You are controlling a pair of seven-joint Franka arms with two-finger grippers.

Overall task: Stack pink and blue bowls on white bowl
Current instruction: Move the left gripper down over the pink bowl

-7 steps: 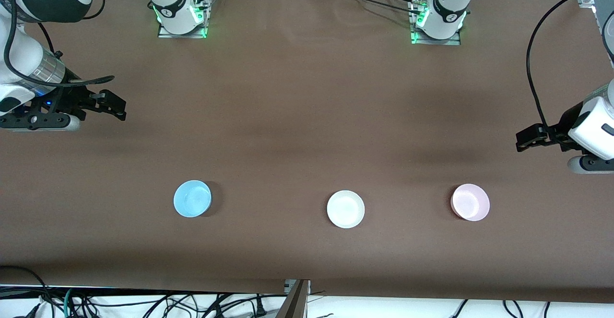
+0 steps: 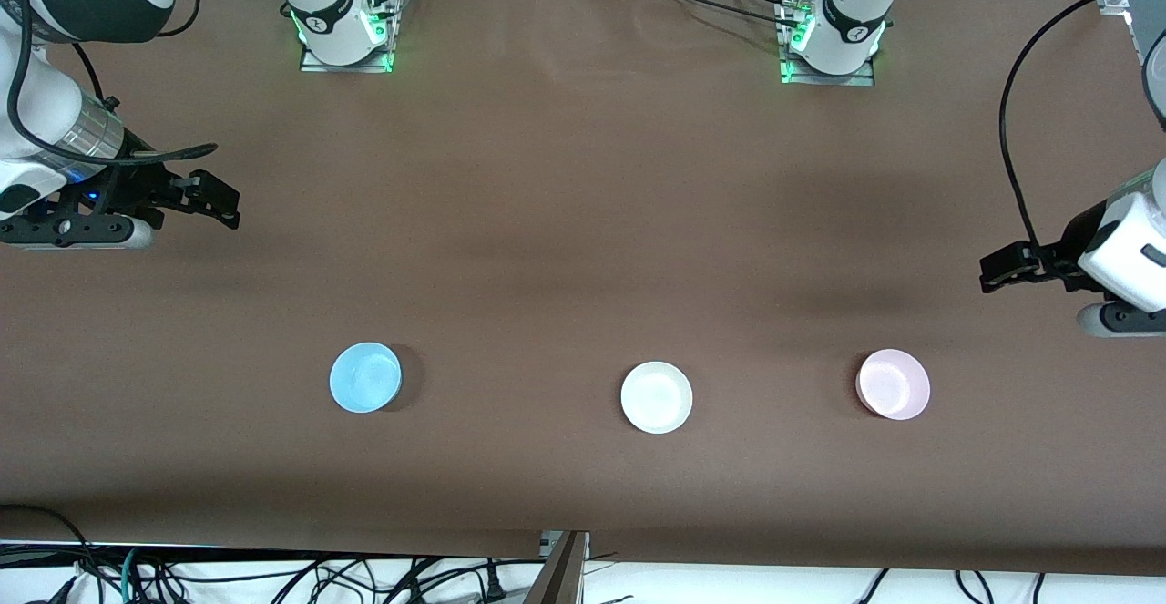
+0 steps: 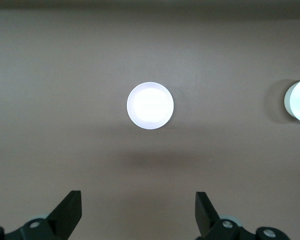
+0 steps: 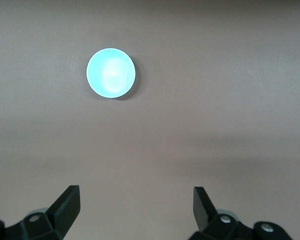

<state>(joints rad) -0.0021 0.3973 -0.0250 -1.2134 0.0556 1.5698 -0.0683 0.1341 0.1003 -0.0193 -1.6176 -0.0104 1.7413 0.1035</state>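
Three bowls stand in a row on the brown table. The light blue bowl [image 2: 365, 377] is toward the right arm's end, the white bowl [image 2: 656, 396] is in the middle and the pale pink bowl [image 2: 894, 383] is toward the left arm's end. My left gripper [image 2: 997, 269] is open and empty, apart from the pink bowl. In the left wrist view the gripper [image 3: 138, 200] faces the pink bowl [image 3: 150, 105], which looks washed out, with the white bowl [image 3: 299, 100] at the edge. My right gripper [image 2: 219, 199] is open and empty, and in its wrist view [image 4: 136, 195] it is well apart from the blue bowl [image 4: 110, 72].
The arm bases [image 2: 346, 30] [image 2: 829, 39] stand along the table's edge farthest from the front camera. Black cables [image 2: 1020, 130] hang by the left arm. More cables lie below the table's near edge [image 2: 273, 577].
The left arm's wrist and gripper have shifted a little. The bowls and the right arm have not moved.
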